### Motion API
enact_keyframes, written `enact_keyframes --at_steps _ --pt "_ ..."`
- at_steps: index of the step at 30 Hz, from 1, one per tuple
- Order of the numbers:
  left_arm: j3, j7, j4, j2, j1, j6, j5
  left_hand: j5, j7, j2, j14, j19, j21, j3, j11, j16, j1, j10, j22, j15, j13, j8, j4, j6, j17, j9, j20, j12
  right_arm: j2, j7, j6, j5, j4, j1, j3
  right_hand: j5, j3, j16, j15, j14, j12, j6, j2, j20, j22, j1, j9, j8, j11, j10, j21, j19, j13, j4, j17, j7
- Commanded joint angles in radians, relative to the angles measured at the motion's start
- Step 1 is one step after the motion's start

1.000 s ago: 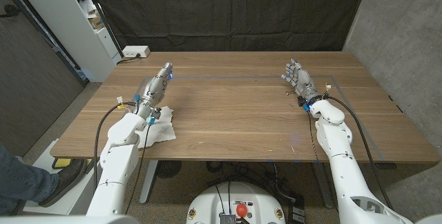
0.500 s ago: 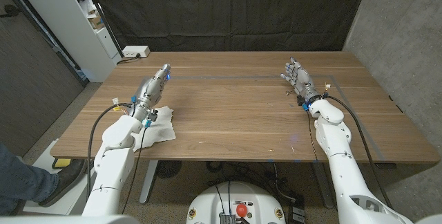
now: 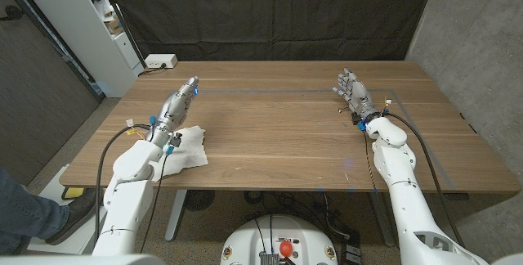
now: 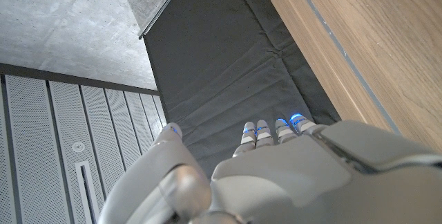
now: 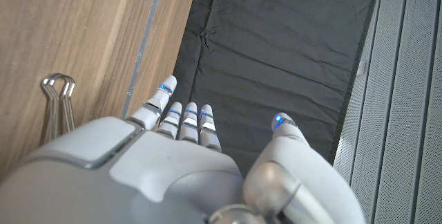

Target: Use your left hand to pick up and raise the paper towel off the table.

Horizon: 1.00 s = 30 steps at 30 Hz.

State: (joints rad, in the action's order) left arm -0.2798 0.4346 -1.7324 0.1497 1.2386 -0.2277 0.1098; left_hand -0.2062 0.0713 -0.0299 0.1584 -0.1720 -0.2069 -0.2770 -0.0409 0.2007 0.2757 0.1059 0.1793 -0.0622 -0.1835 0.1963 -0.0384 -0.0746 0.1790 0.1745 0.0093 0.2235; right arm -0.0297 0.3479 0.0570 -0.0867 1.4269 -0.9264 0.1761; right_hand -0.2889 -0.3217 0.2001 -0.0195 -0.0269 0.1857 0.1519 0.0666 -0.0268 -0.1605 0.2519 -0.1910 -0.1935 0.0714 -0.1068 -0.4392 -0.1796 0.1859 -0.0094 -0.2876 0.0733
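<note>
- The paper towel (image 3: 185,148) lies on the bench (image 3: 278,134), near its front left corner.
- The left robot hand (image 3: 176,104) is over the bench's left part, just behind the paper towel.
- The right robot hand (image 3: 353,92) is over the bench's right rear part, well apart from the paper towel.
- A power strip (image 3: 160,61) lies on the bench's left rear corner.

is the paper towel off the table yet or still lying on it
Still lying on it: the paper towel sits crumpled on the table, beside the left hand, which holds nothing.

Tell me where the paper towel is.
In the head view the paper towel lies crumpled near the table's front left edge, beside the left hand's wrist.
</note>
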Motion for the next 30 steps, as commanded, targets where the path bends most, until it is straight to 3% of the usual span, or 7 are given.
enact_keyframes --at_steps 1,30 --pt "-0.02 0.002 -0.029 -0.008 0.035 -0.045 -0.002 0.006 0.005 0.007 -0.004 -0.052 -0.001 0.0 -0.005 0.003 0.004 -0.003 0.002 -0.001 -0.005 0.007 0.007 0.007 0.003 0.003 -0.002 0.008 0.003 -0.001 0.005 0.003 -0.016 0.008 -0.005 -0.005 0.005 0.004 -0.002 -0.002 0.007 0.004 -0.009 -0.002 -0.006 0.004 0.0 -0.003 0.001 -0.005 0.005 -0.011 0.003 -0.001 0.0 -0.002" --pt "-0.057 -0.013 -0.081 -0.019 0.088 -0.08 -0.028 0.008 0.004 0.017 -0.014 -0.056 0.003 -0.003 -0.001 -0.001 0.013 -0.01 0.002 0.0 -0.006 0.005 0.016 0.023 0.003 0.003 -0.008 0.004 0.002 0.009 0.007 -0.013 -0.04 0.02 0.01 -0.005 0.009 0.006 -0.001 -0.005 0.008 0.005 -0.012 0.001 -0.006 0.003 0.0 -0.003 0.002 -0.007 0.018 -0.018 0.003 -0.001 0.007 -0.003"
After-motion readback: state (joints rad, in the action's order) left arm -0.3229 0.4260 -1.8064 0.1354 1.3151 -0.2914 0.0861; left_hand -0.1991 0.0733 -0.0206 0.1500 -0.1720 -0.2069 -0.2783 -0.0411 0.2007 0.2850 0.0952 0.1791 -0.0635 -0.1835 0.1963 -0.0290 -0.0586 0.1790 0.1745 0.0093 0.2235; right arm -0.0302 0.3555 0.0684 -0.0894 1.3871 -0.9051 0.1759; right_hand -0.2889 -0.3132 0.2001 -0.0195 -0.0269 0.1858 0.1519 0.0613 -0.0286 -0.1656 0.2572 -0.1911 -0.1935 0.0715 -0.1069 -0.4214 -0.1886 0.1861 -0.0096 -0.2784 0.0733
